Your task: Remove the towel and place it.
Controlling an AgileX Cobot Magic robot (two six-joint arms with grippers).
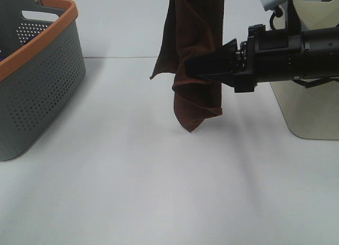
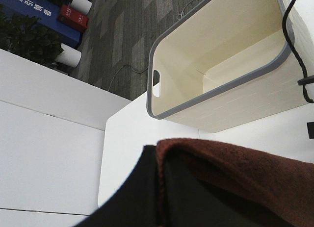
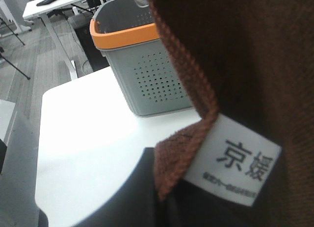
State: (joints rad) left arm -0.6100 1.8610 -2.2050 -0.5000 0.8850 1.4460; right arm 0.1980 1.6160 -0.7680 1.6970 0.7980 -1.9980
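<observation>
Exterior high, towel (image 1: 193, 44): dark brown cloth hanging in a loose vertical fold from above the frame, its low corner clear of the table (image 1: 159, 202).
Exterior high, right gripper (image 1: 204, 69): reaches in sideways at the cloth's mid-height; the fabric bunches there.
Exterior high, surroundings: grey basket (image 1: 47, 70) with an orange rim well to the left; cream bin (image 1: 304, 112) behind the right arm.
Left wrist, left gripper (image 2: 159, 197): black finger pressed to a stitched hem, dark mass on the hem's other side; judged clamped on the towel (image 2: 235, 163), carrying its upper end.
Left wrist, below: cream bin (image 2: 245, 102), nothing visible inside.
Right wrist, right gripper (image 3: 159, 202): hem tucked against the black finger, the other finger hidden by cloth; judged pinched on the towel (image 3: 255, 55).
Right wrist, label (image 3: 233, 161): white tag at the hem, just beside the finger.
Right wrist, background: grey basket (image 3: 147, 75) on the table.
Handling: judged light, limp and non-fragile; it will sag and swing, not slide.
Grip points: hems and corners, the thick stitching giving the best purchase.
</observation>
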